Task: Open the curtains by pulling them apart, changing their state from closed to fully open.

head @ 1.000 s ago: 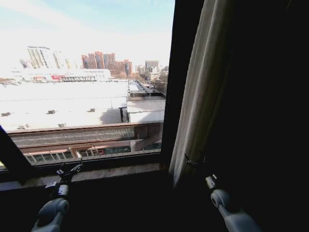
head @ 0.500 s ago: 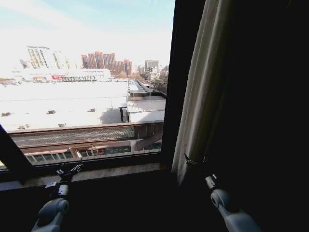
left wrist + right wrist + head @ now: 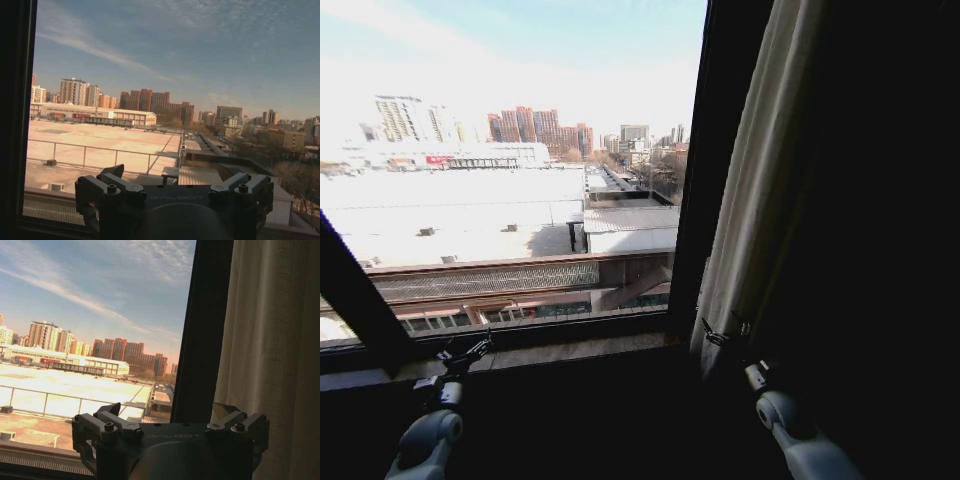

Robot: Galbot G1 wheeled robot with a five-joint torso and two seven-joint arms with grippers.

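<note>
At the right edge of the window, the curtains hang gathered in a pale pleated bundle just beyond the dark vertical frame post. Against the head views of a second and half a second ago, post and bundle both sit further right in the picture, and so does the slanted dark bar at the window's left edge. The far skyline holds its place. Judgement: the camera has shifted with the robot; the fabric itself is not being dragged.

Right end effector: same spot in the picture as before, low beside the foot of the bundle, above the right end of the sill. In the right wrist view its fingers are spread with nothing between them, and the fabric is just beside one finger. Whether it touches cannot be told.

Left end effector: unmoved in the picture, over the left part of the sill, fingers spread and released, facing bare glass.

Meaning for the task: the glass in view is uncovered and the curtains are stacked at the right edge. The opening looks essentially done on this side. Nothing is gripped
</note>
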